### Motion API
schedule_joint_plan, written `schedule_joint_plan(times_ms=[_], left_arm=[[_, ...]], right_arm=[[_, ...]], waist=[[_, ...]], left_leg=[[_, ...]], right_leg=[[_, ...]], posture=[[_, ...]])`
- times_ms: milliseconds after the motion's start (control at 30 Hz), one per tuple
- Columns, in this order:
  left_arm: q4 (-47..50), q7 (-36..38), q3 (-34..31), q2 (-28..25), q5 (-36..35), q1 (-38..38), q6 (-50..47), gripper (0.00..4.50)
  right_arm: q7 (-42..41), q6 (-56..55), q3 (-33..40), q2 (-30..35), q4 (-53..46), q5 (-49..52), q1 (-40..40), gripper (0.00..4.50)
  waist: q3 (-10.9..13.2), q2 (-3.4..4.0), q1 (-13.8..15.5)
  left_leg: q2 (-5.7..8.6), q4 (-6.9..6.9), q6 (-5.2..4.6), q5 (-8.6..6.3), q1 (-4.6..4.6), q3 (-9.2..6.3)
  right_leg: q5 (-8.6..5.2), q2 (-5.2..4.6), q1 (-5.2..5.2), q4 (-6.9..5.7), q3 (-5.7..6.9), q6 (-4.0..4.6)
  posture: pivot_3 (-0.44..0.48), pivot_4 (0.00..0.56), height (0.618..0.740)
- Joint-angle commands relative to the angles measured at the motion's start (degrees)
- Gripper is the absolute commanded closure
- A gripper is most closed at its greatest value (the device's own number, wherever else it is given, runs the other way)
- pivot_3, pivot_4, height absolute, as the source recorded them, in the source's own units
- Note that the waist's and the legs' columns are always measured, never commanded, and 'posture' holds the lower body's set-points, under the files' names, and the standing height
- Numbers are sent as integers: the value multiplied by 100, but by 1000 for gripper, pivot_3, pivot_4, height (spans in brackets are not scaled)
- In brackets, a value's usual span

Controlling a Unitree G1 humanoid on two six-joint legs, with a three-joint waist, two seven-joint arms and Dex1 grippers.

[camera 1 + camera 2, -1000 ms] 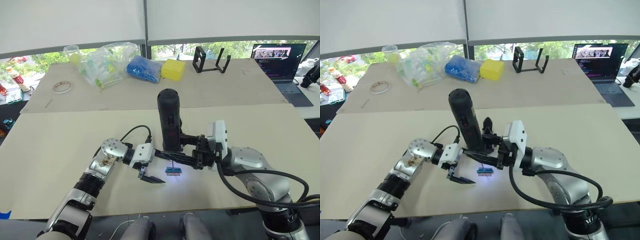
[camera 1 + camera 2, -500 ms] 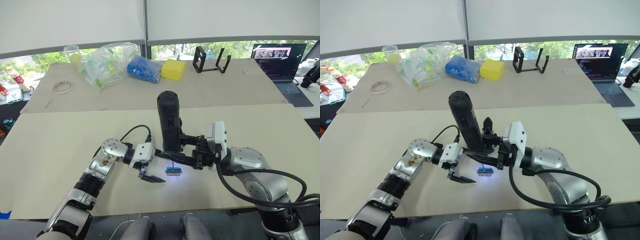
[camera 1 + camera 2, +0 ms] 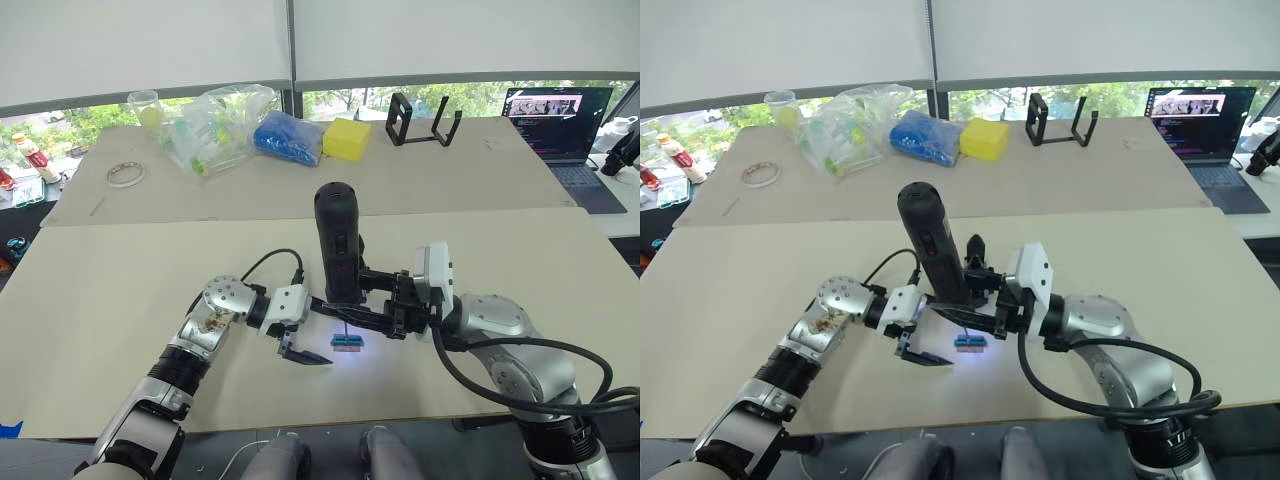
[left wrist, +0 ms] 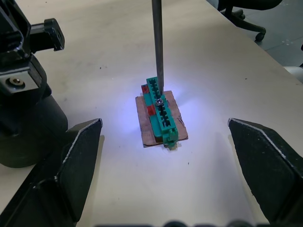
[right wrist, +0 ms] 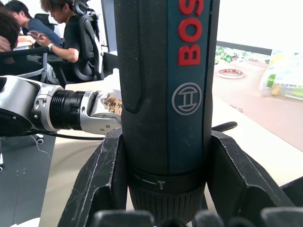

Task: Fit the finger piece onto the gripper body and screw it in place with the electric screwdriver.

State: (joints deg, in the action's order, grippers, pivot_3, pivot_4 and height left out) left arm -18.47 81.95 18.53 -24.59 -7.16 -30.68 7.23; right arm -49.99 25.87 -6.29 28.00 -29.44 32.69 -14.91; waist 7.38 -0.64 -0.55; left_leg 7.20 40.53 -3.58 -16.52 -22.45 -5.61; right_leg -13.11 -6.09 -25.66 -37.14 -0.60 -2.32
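Near table edge | right gripper (image 3: 372, 305) clamped round electric screwdriver (image 3: 338, 245), upright, bit down on green block (image 4: 161, 113) | left gripper (image 4: 165, 156) wide open, empty, straddling block

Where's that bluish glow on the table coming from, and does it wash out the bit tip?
Left wrist view: the glow pools around the small green-and-brown block; the thin metal bit stays sharp on a screw. Left eye view: it sits beneath the black cylindrical electric screwdriver, its likely source.

Pale tables (image 3: 120, 290) stand before blind-covered windows (image 3: 140, 45).
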Motion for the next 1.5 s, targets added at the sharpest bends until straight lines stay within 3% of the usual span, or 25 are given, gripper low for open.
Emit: schedule_joint_plan(times_ms=[33, 1500], left_arm=[[217, -19, -43, -15, -139, 13, -29, 0], [122, -73, -42, 5, -104, -67, -36, 0]], right_arm=[[-42, -246, 64, -49, -153, 56, -66, 2593], [-121, -238, 34, -76, 10, 32, -237, 2593]], waist=[[0, 0, 0], [0, 0, -1]], left_leg=[[0, 0, 0, 0, 0, 0], [0, 0, 0, 0, 0, 0]], right_leg=[[0, 0, 0, 0, 0, 0], [0, 0, 0, -1, 0, 0]], posture=[[0, 150, 740], [0, 150, 740]])
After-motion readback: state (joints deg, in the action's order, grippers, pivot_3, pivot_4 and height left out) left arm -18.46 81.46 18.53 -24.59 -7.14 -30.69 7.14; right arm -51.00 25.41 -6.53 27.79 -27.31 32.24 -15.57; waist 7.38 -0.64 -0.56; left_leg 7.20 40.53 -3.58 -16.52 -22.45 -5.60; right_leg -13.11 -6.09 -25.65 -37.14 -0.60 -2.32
